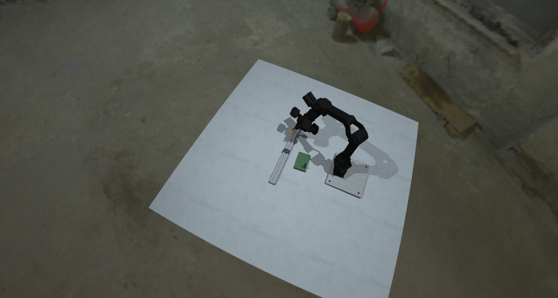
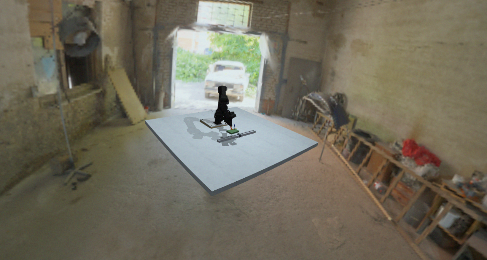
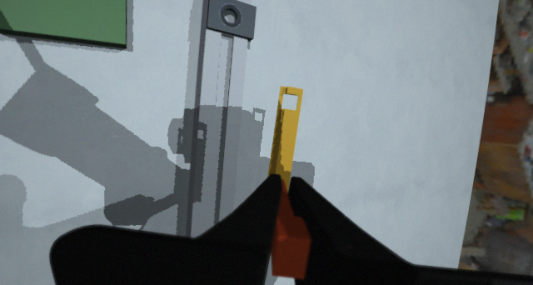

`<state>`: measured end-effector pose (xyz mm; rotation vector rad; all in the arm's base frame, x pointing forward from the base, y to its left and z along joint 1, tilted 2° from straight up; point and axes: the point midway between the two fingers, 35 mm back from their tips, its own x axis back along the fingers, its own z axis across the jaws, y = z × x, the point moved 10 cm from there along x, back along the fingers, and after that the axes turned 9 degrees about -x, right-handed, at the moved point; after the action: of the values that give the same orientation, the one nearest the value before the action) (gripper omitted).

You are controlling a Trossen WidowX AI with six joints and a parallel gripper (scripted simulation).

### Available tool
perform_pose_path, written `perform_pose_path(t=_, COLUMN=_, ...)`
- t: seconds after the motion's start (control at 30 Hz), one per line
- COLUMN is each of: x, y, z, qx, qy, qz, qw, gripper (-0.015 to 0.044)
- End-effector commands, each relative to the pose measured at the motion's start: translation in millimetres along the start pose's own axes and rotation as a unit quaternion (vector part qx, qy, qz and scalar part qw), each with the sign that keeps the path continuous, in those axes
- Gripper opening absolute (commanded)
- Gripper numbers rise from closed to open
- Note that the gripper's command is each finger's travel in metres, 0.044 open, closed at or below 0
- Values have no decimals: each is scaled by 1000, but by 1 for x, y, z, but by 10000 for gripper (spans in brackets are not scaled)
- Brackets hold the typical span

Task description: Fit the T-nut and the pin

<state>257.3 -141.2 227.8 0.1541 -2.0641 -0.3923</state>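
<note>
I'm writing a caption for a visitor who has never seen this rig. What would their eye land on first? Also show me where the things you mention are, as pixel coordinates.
Probably the black arm (image 1: pixel 348 124) (image 2: pixel 222 105), stark against the pale tabletop (image 1: pixel 234 218) (image 2: pixel 217 169). Up close in the wrist view, it would be the gripper (image 3: pixel 284 184) shut on the orange handle (image 3: pixel 291 252), with the yellow brass T-nut (image 1: pixel 290 132) (image 3: pixel 286 139) reaching out past the fingertips. Next comes the green tray (image 1: pixel 301 160) (image 2: pixel 233 131) (image 3: pixel 67 14), beside the rail.
</note>
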Motion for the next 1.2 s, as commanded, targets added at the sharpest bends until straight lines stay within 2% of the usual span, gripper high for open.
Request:
perform_pose_path(t=0.0, x=-1, y=0, z=4, qx=3, qy=-5, qz=-3, qw=1000, gripper=-150)
perform_pose_path(t=1.17, x=0, y=-2, z=24, qx=23, qy=-59, qz=-10, qw=998, gripper=-150)
